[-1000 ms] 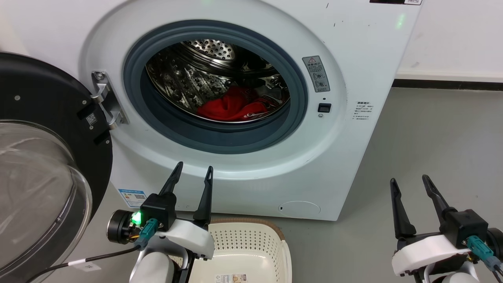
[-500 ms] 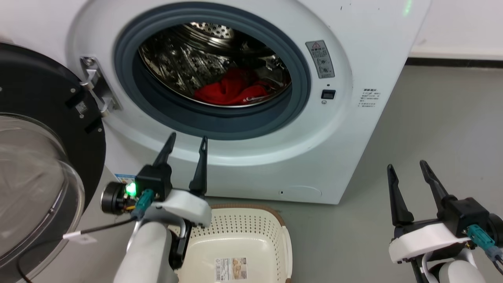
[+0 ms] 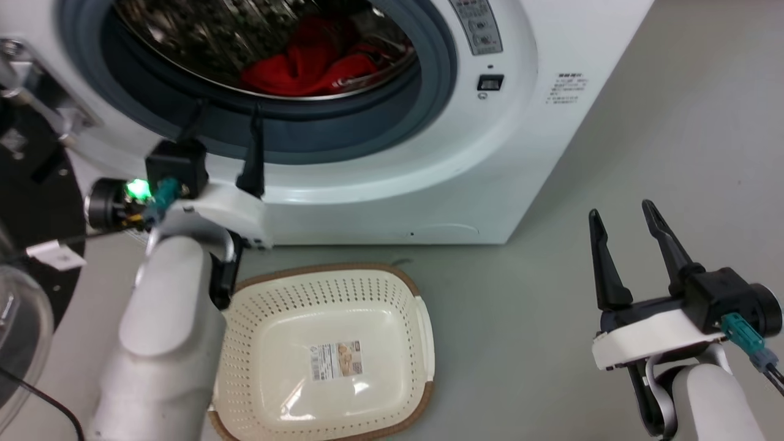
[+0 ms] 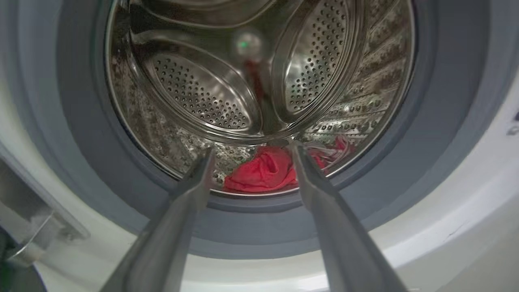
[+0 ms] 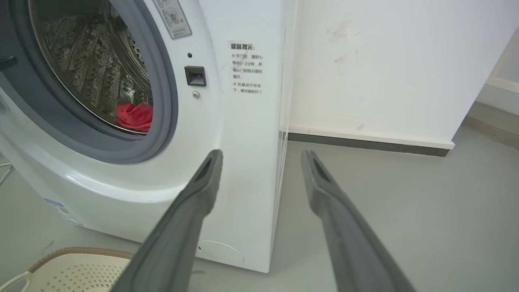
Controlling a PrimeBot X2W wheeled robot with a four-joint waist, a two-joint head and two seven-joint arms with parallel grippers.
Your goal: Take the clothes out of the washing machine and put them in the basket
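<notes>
The washing machine (image 3: 520, 122) stands with its door swung open. Red clothes (image 3: 306, 64) lie bunched at the bottom of the steel drum (image 4: 194, 97). My left gripper (image 3: 226, 113) is open, its tips at the lower lip of the grey gasket (image 3: 343, 131), pointing into the drum. In the left wrist view the clothes (image 4: 263, 172) sit just beyond and between the tips of that gripper (image 4: 252, 150), apart from them. The cream basket (image 3: 318, 294) rests on the floor before the machine, with nothing in it. My right gripper (image 3: 621, 211) hovers open over the floor to the right.
The open door's black rim (image 3: 30, 202) and glass bowl (image 3: 18, 331) stand close on the left of my left arm. Grey floor (image 3: 674, 122) stretches right of the machine. In the right wrist view a white wall (image 5: 385, 69) with a dark skirting stands behind.
The head camera has dipped and moved closer, so the whole scene shifted. My left gripper has moved forward from the machine's white front to the gasket's lower lip. The right gripper holds about the same.
</notes>
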